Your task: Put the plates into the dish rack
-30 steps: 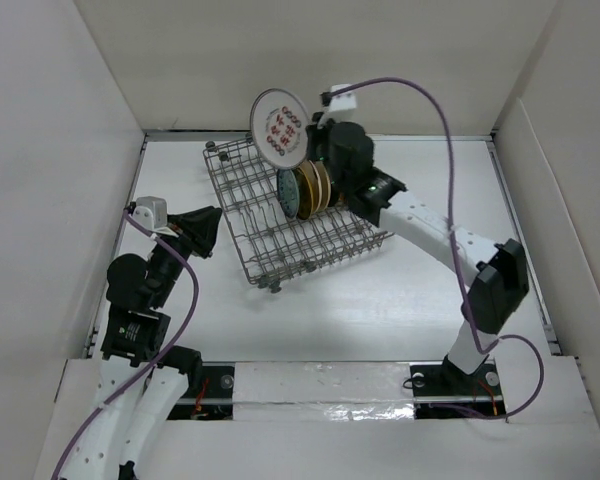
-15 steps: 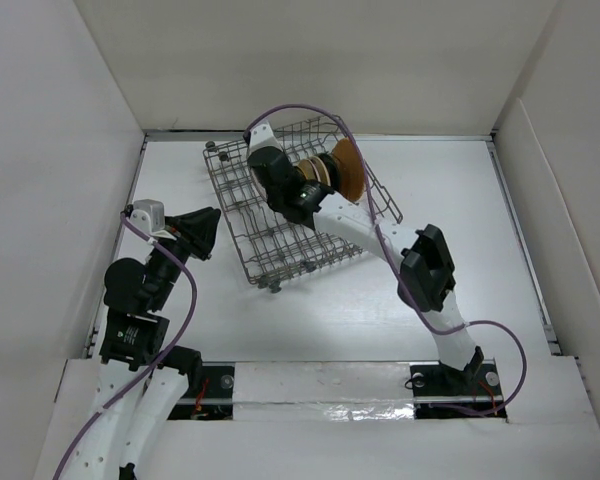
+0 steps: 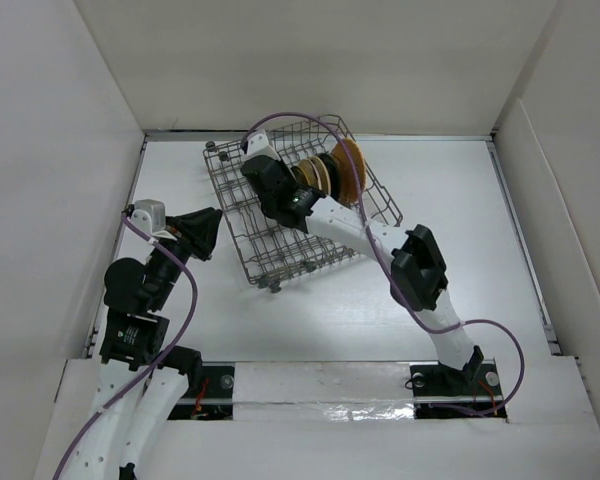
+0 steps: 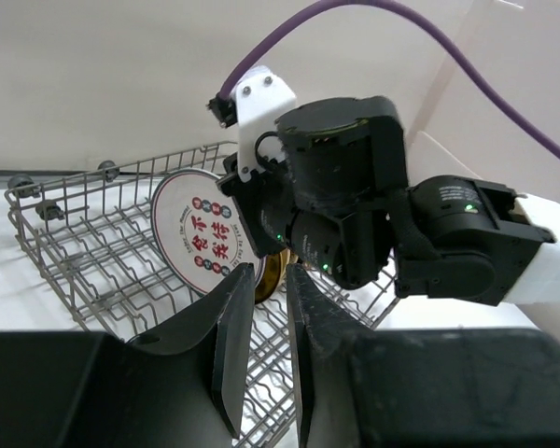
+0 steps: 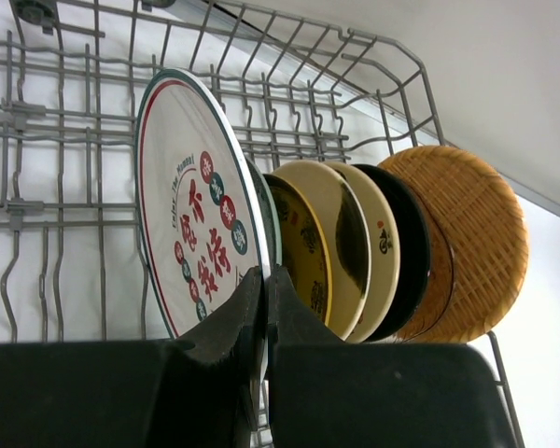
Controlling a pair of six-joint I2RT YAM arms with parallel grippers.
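Left gripper [image 4: 271,280]: one, fingers a slit apart, empty, left of rack.
Rack [image 3: 280,255]: one, sitting askew.
Plates [image 5: 355,233]: at least six, on edge in one row inside rack.
White plate [image 5: 191,215]: leftmost, upright, print facing left.
Right gripper [image 5: 264,280]: one, clamped on white plate's rim.
Change: a second ago that plate hung above rack's far edge.

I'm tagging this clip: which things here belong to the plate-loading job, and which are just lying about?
Job: dish rack, white plate with red marks, racked plates, right arm.
Lying about: left arm, purple cable, white walls.
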